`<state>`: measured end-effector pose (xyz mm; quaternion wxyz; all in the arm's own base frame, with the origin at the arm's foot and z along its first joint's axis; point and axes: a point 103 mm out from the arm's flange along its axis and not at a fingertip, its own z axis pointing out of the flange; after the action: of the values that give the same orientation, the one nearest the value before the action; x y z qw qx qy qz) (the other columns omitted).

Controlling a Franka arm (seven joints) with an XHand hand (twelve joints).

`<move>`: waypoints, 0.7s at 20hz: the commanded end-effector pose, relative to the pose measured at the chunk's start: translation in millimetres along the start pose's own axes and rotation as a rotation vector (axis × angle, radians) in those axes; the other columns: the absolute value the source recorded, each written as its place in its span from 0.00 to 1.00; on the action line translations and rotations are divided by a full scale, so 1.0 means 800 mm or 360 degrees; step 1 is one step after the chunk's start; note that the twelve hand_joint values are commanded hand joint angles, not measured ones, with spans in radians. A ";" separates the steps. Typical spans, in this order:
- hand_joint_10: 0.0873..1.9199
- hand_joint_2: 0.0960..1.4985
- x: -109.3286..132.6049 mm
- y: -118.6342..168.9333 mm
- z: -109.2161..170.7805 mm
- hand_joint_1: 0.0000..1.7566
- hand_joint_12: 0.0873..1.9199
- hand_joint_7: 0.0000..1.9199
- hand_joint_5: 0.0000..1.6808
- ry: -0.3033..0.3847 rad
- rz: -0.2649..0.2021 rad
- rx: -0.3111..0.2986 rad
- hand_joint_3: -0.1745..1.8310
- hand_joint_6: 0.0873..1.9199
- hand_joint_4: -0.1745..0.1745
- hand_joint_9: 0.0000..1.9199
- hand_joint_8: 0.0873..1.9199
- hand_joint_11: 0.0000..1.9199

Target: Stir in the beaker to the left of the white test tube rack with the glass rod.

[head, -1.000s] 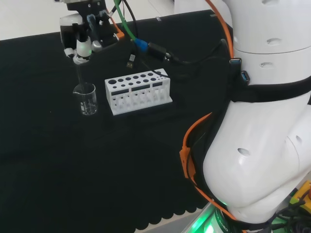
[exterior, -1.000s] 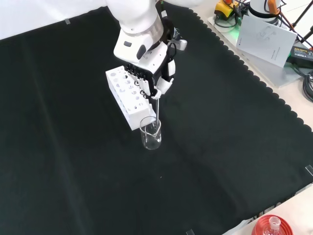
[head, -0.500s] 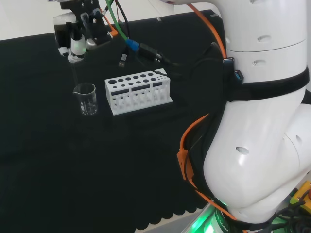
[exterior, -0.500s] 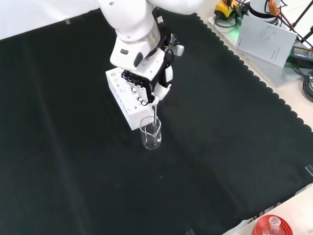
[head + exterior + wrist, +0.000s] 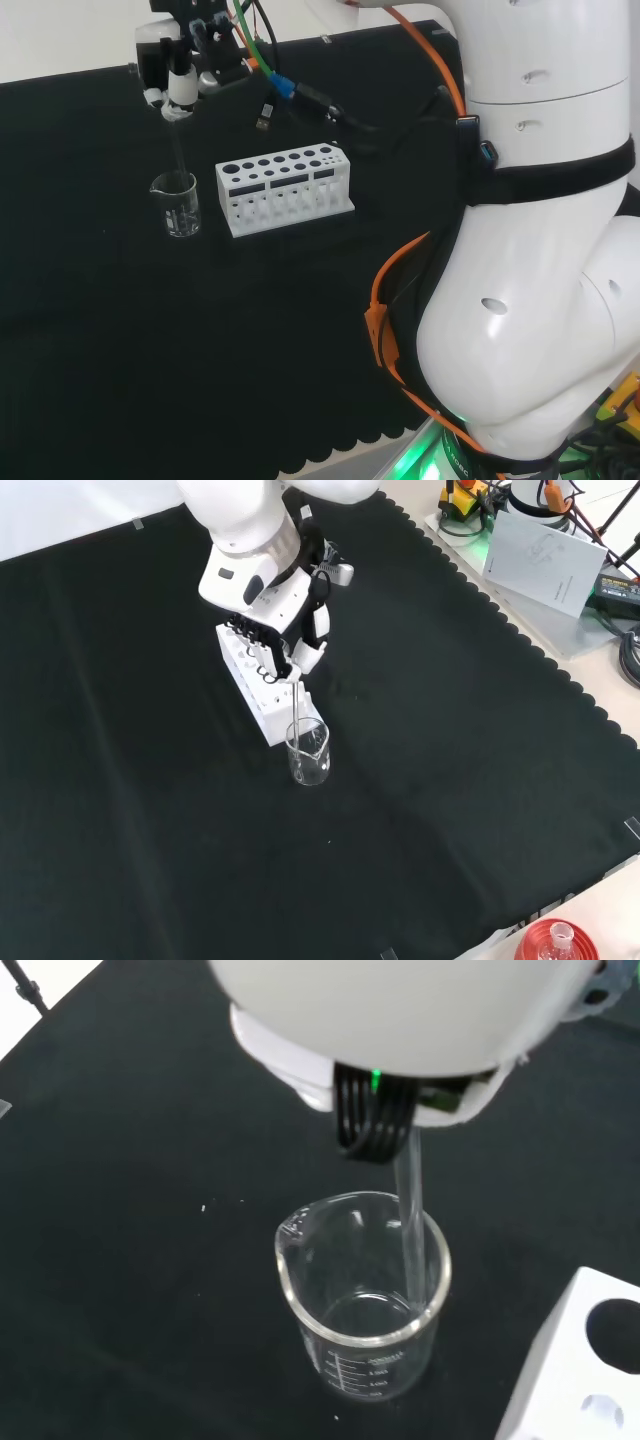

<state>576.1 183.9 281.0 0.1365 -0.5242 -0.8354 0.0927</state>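
No readable text anywhere; my wrist view shows faint graduation marks and small print on the beaker (image 5: 365,1315), too small to make out, white card and black box carry print too

Even, bright room light falls on the matte cloth (image 5: 150,780), with no hard shadows. The beaker (image 5: 363,1295) rim catches small glints. The hand (image 5: 400,1010) is blurred in the wrist view.
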 end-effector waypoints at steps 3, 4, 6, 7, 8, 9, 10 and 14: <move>0.00 0.27 -0.012 -0.017 0.006 0.83 0.21 0.74 0.73 0.0006 0.0036 0.0002 0.52 0.32 0.00 0.90 0.27 0.84; 0.00 0.27 -0.012 -0.018 0.007 0.83 0.21 0.74 0.73 0.0008 0.0035 -0.0001 0.52 0.32 0.00 0.90 0.27 0.84; 0.00 0.27 -0.011 -0.020 0.006 0.83 0.21 0.74 0.73 0.0008 0.0034 -0.0010 0.52 0.32 0.00 0.90 0.27 0.84; 0.00 0.27 -0.010 -0.020 0.006 0.83 0.21 0.74 0.73 0.0007 0.0032 -0.0013 0.52 0.32 0.00 0.90 0.27 0.84; 0.00 0.27 -0.009 -0.021 0.006 0.83 0.21 0.74 0.73 0.0004 0.0029 -0.0015 0.52 0.32 0.00 0.90 0.27 0.84; 0.00 0.27 -0.006 -0.021 0.006 0.83 0.21 0.74 0.73 -0.0002 0.0027 -0.0018 0.52 0.32 0.00 0.90 0.27 0.84; 0.00 0.27 -0.002 -0.023 0.005 0.83 0.21 0.74 0.73 -0.0008 0.0026 -0.0020 0.52 0.32 0.00 0.90 0.27 0.84; 0.00 0.27 0.010 -0.028 0.002 0.83 0.21 0.74 0.73 -0.0007 0.0024 -0.0020 0.52 0.33 0.00 0.90 0.27 0.84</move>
<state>558.2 175.5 284.2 0.1322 -0.5316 -0.8317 0.0906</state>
